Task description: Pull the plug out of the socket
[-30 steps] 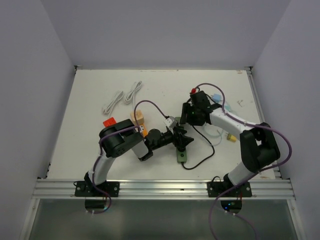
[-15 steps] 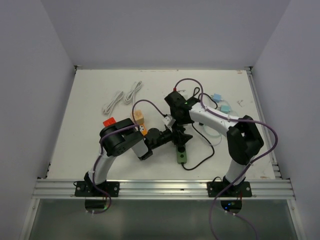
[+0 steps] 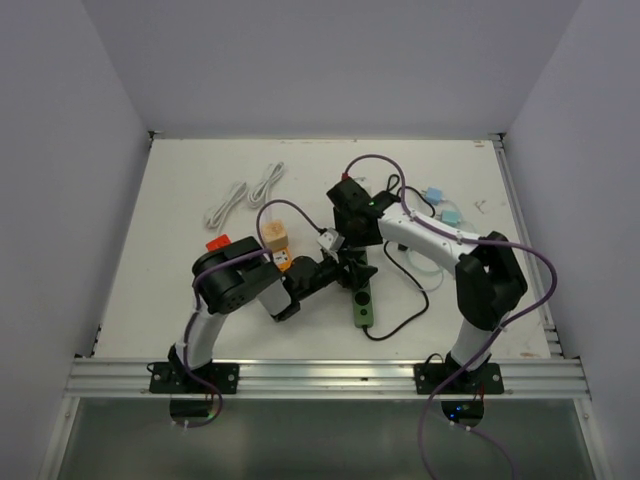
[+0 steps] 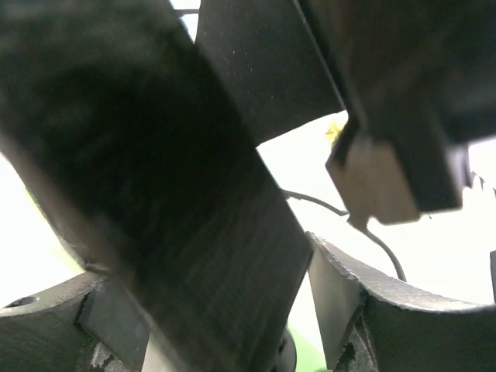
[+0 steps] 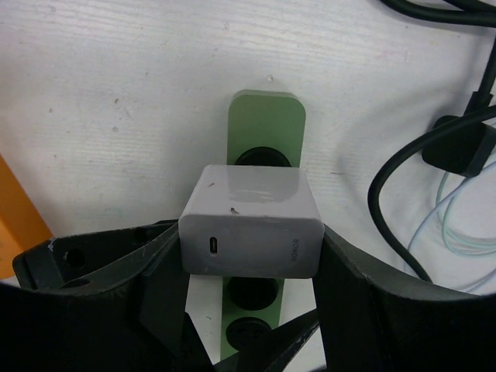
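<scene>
The right gripper [image 5: 249, 262] was clenched on the white plug [image 5: 252, 221], one dark finger [image 5: 128, 267] pressed to its left side and the other to its right. The plug sat at the centre of the right wrist view with its small port facing the camera. Directly behind it ran the green socket strip [image 5: 267, 122], whose rounded end and one round outlet showed above the plug, with more outlets below it. The plug hid the outlet behind it, so I could not tell whether its pins were seated or already free, though it looked raised.

From overhead, the strip lay below the centre of the frame on the white table [image 3: 180, 230]. The left gripper [image 3: 352, 272] reached in from the left onto the strip's upper end. The left wrist view was filled with blurred dark shapes, but that gripper was open, not closed on the strip.

A black cable [image 3: 405, 300] looped to the right of the strip. An orange block [image 3: 275, 236] stood left of the plug, and white cables [image 3: 245, 195] lay at the upper left.
</scene>
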